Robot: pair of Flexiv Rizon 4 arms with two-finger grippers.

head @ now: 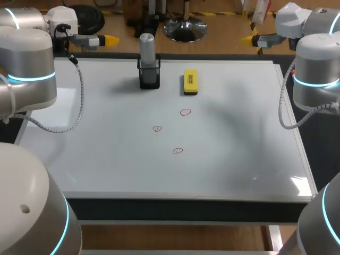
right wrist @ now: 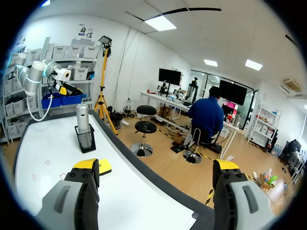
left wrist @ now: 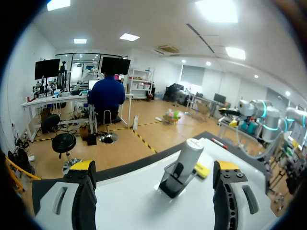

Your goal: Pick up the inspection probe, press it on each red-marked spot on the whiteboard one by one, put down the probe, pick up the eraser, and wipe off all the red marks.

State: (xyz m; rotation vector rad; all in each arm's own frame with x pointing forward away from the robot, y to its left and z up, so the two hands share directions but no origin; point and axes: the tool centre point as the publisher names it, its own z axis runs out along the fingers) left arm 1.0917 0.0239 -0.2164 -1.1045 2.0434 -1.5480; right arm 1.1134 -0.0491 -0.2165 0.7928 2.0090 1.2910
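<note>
The grey cylindrical probe point(head: 147, 48) stands upright in a black holder point(head: 149, 76) at the back of the whiteboard point(head: 106, 154). Just right of it lies the yellow eraser point(head: 190, 82). Three small red circles point(head: 185, 112) point(head: 156, 128) point(head: 177, 151) are drawn near the board's middle. My left gripper point(head: 105, 40) hovers open off the back left corner, pointing right; my right gripper point(head: 248, 39) hovers open off the back right, pointing left. In the left wrist view the gripper point(left wrist: 156, 187) faces the probe point(left wrist: 187, 155) and eraser point(left wrist: 201, 169). The right wrist view's gripper point(right wrist: 156, 184) shows probe point(right wrist: 83, 120), eraser point(right wrist: 103, 168) and marks point(right wrist: 47, 162).
The whiteboard covers most of the table, framed by a dark border point(head: 180, 210). A grey cable point(head: 74, 114) from my left arm loops over the board's left side, and another cable point(head: 282, 109) hangs by the right edge.
</note>
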